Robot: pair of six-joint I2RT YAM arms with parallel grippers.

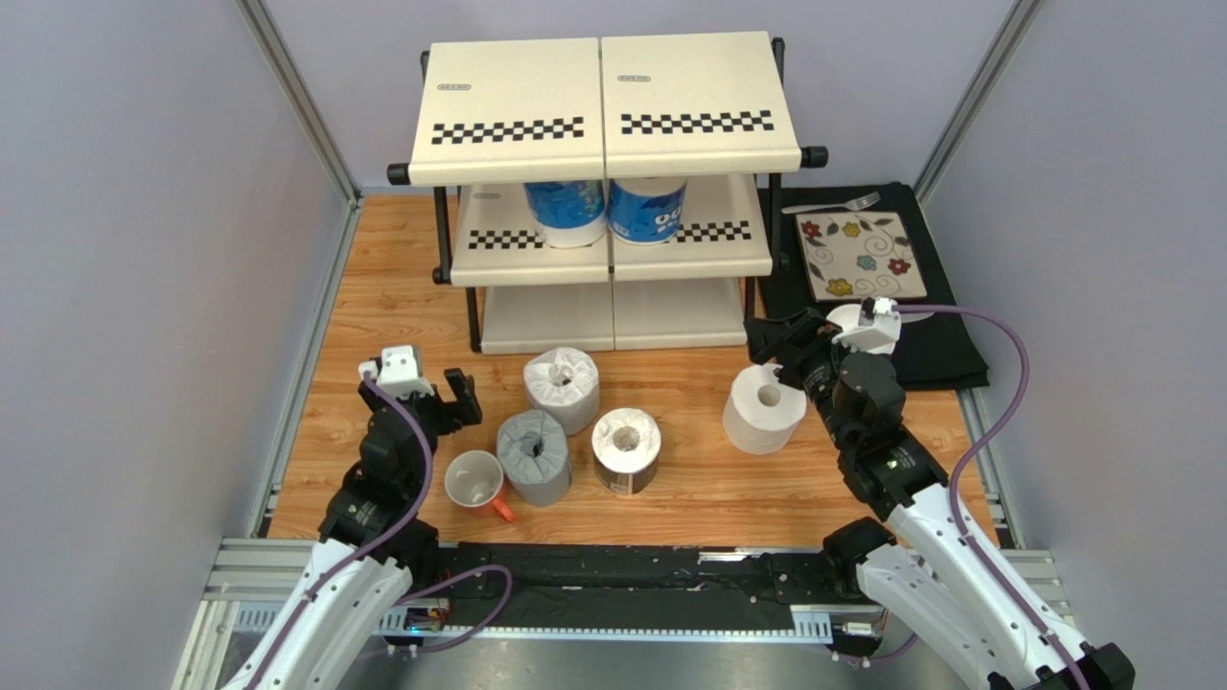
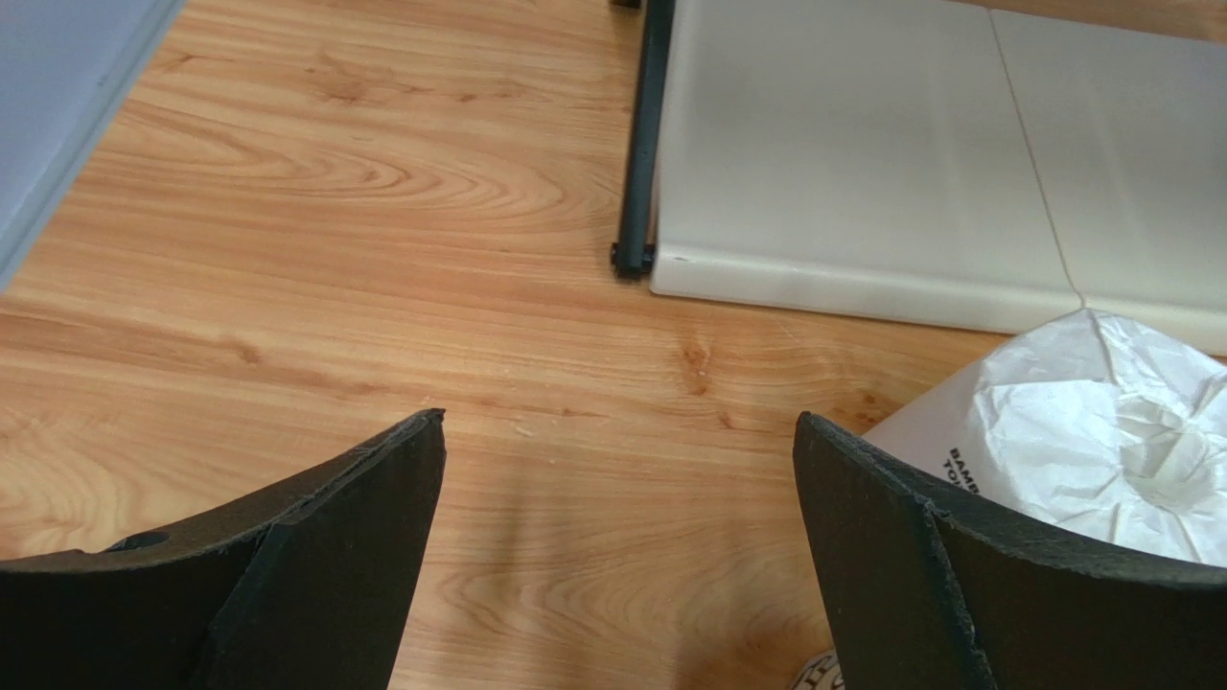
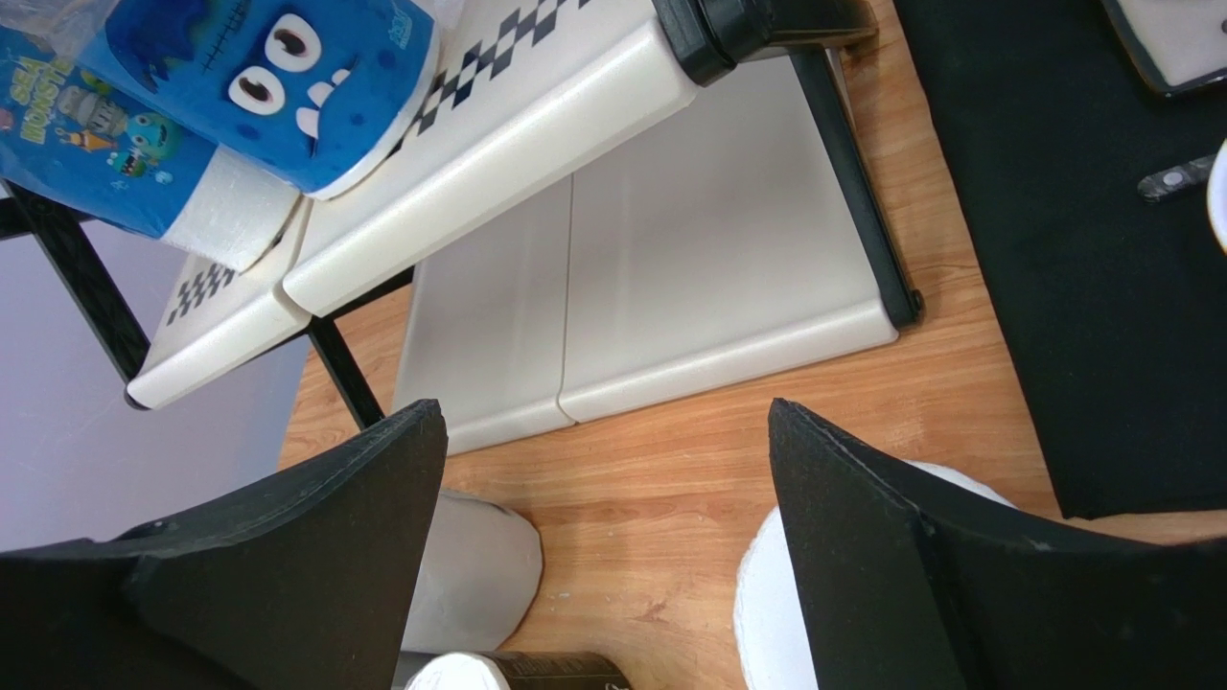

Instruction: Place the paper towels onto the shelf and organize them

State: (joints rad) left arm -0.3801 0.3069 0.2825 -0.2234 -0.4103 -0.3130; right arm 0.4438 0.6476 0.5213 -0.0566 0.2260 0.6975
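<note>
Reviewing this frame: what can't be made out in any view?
- Top external: two blue-printed rolls, upper parts hidden under the shelf top tier.
- Right wrist: plain white roll, mostly behind the right arm's finger.
- Left wrist: white-wrapped roll, cut off by the frame edge and the left arm's finger.

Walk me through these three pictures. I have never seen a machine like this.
Two robot arms sit bolted at the near edge of a wooden table. The wide picture looks down from above; the other two come from cameras on each wrist, showing that arm's own black fingers. The left gripper and right gripper are both open and hold nothing. Two blue-printed rolls stand on the middle tier of the shelf. Four loose rolls, a mug and a black mat rest on the table.
</note>
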